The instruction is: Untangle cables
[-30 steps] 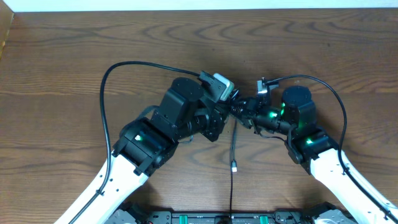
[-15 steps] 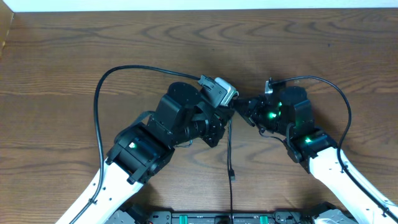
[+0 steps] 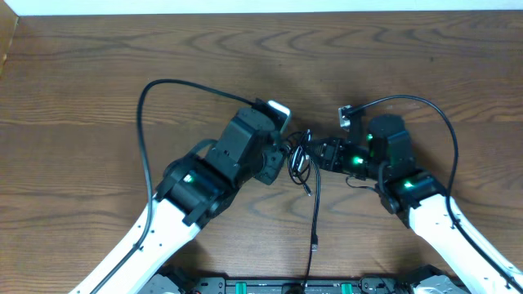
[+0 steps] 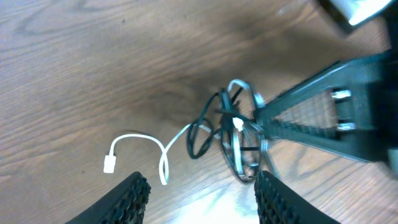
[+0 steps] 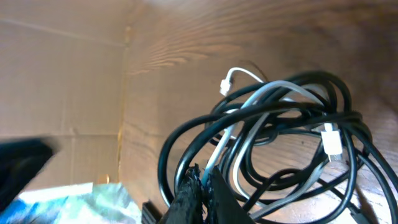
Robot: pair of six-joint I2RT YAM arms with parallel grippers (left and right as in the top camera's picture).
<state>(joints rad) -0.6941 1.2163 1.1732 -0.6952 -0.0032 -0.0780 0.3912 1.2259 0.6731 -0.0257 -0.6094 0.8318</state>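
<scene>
Overhead and wrist views of a wooden table (image 3: 98, 82). The cables (image 3: 301, 158) form one knot of black and white loops near the centre of the table, between the two arms. The right gripper (image 5: 200, 190), at 3 o'clock of the knot, has its fingers pinched together on several of the loops. The left gripper (image 4: 202, 196), at 9 o'clock of the knot, has its fingers spread apart and grips nothing; the knot lies just beyond its tips. One black strand (image 3: 315, 208) leaves the knot toward 6 o'clock and ends in a small plug near the front edge. A white strand (image 4: 140, 140) curls away from the knot across bare wood to a white plug (image 4: 109, 164). The arm wires (image 3: 143, 122), thicker and black, arch outward at 9 and 3 o'clock. Open wood reaches from the knot to the far edge at 12 o'clock and to both side edges.
</scene>
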